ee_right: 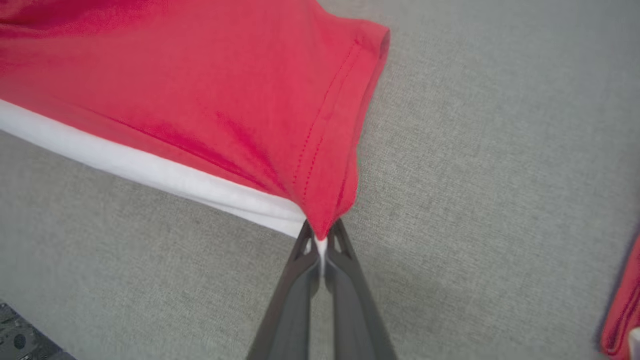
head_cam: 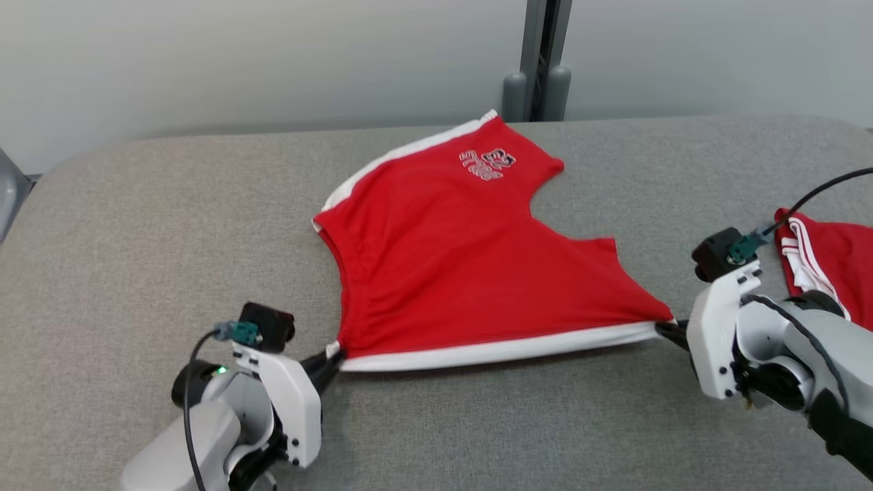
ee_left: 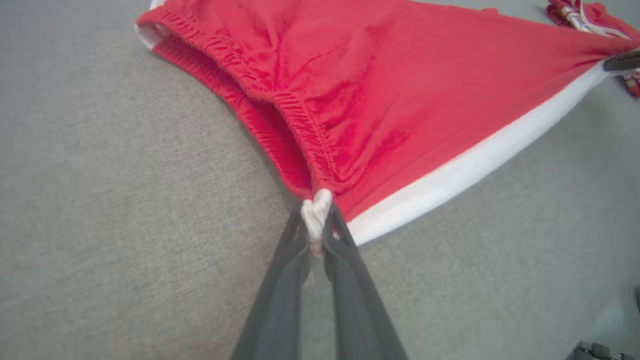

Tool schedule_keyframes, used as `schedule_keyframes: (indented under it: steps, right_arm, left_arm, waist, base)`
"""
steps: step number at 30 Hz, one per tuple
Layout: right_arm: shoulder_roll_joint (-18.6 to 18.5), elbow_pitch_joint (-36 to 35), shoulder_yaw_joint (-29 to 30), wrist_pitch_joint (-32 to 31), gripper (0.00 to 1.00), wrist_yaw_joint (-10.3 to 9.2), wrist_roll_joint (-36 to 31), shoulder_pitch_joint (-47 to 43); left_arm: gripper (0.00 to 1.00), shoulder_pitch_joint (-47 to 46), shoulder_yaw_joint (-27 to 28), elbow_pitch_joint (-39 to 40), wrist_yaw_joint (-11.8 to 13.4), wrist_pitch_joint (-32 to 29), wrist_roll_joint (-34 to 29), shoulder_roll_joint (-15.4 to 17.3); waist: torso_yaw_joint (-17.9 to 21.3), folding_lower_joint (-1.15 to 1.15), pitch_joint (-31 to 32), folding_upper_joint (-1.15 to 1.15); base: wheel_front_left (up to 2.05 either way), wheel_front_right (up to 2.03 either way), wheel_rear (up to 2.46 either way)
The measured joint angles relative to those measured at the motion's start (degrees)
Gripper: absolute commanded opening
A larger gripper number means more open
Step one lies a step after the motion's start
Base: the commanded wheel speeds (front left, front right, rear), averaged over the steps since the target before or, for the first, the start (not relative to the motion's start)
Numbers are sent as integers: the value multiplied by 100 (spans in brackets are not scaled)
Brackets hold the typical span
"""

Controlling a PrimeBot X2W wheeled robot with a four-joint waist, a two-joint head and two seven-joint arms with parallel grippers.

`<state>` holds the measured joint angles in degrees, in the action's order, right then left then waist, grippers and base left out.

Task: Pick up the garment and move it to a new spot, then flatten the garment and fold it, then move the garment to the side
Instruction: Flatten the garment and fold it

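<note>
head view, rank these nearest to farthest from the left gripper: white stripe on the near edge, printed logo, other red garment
From the left gripper:
1. white stripe of the red shorts: its left end is pinched in the jaws.
2. printed logo: farther back, on the far leg.
3. other red garment: far right, beyond the right gripper.
</note>
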<state>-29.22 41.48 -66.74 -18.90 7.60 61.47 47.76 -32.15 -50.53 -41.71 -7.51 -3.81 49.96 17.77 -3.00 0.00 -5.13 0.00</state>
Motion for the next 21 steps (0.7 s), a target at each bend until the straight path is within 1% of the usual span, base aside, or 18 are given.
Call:
schedule_keyframes:
  steps: [3,4,7,12,14,21]
  right_arm:
    - [-305,-337,-136,-297,0,0,298,-96]
    - [-495,-524,-216,-558,0,0,491,-175]
    - [-743,-772,-275,-949,0,8,771,-295]
    - [-1046,-1001,-226,-1427,0,8,1271,-577]
    - [-1147,-1128,-218,-1569,0,8,1413,-661]
    - [-1503,-1603,-214,-1980,0,8,1670,-969]
  left_arm:
    - [0,224,-175,399,-1,-103,144,162]
    - [0,371,-234,647,-1,-174,296,282]
    - [0,598,-263,968,-2,-263,480,455]
    - [0,1036,-246,1539,-7,-276,978,620]
    - [0,1220,-314,1736,-7,-270,1047,728]
    - [0,1669,-493,2286,-5,-331,1389,1003]
  waist:
    - [-28,0,127,0]
    - [-52,0,198,0]
    - [-82,0,300,0]
    - [-118,0,450,0]
    - [-117,0,489,0]
    - [-129,0,577,0]
  base:
    - [0,0,0]
    - [0,0,0]
    - [0,0,0]
    - [0,0,0]
    - [0,0,0]
    - [0,0,0]
